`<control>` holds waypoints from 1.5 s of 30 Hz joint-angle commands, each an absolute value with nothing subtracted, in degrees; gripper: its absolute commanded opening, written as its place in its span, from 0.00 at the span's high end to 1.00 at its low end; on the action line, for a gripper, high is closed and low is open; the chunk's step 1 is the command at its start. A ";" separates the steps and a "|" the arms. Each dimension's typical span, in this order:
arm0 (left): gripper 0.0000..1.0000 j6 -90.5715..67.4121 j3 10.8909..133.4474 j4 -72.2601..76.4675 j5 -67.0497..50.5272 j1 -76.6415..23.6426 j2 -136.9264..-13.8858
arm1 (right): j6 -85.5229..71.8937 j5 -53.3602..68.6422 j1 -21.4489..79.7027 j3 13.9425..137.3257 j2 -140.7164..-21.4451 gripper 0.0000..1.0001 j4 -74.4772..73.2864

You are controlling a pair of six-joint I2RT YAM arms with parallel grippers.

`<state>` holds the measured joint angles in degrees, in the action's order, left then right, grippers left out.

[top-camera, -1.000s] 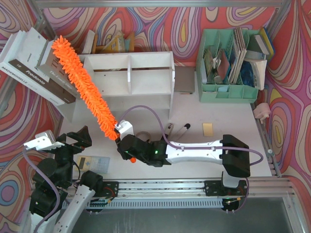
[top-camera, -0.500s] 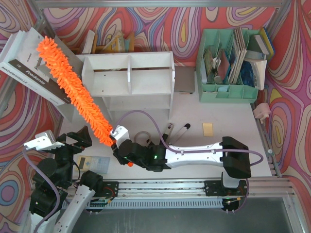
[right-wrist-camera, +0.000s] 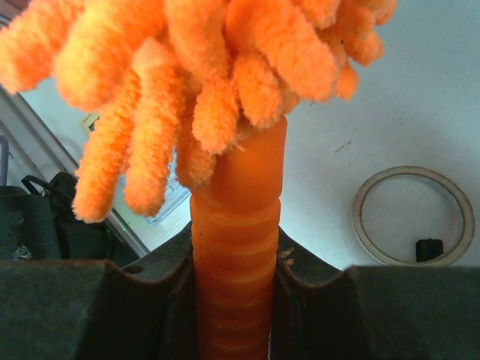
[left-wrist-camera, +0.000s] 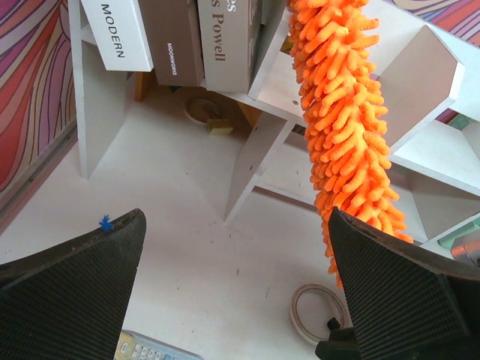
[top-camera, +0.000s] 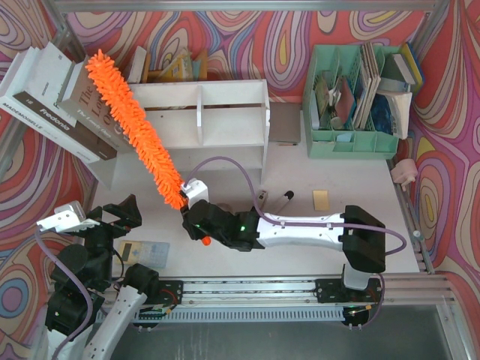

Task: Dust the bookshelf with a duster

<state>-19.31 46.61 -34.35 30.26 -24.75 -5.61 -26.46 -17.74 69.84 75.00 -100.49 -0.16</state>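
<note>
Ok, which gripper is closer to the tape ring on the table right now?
Right. The right gripper, shut on the duster handle, is just beside the tape ring; the left gripper, open, sits farther off to its left.

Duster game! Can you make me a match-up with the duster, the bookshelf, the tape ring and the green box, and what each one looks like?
1 duster
2 bookshelf
3 tape ring
4 organiser box

a mint green
b white
c round, lying flat
d orange, gripped by the right fingers

Pairs: 1-d, 2-b, 3-c, 4-a
</note>
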 commanded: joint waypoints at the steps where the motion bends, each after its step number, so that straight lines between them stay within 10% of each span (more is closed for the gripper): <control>1: 0.02 -19.51 45.97 -33.30 30.06 -24.67 -5.75 | -25.32 -16.28 71.01 75.67 -98.86 1.00 2.07; 45: 0.02 -19.51 46.05 -33.52 30.24 -24.65 -6.18 | 8.40 -30.46 70.94 49.91 -78.14 1.00 9.24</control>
<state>-19.31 46.59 -34.37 30.26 -24.75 -5.65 5.63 -28.71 71.05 50.06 -81.52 6.83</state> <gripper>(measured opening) 0.983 0.338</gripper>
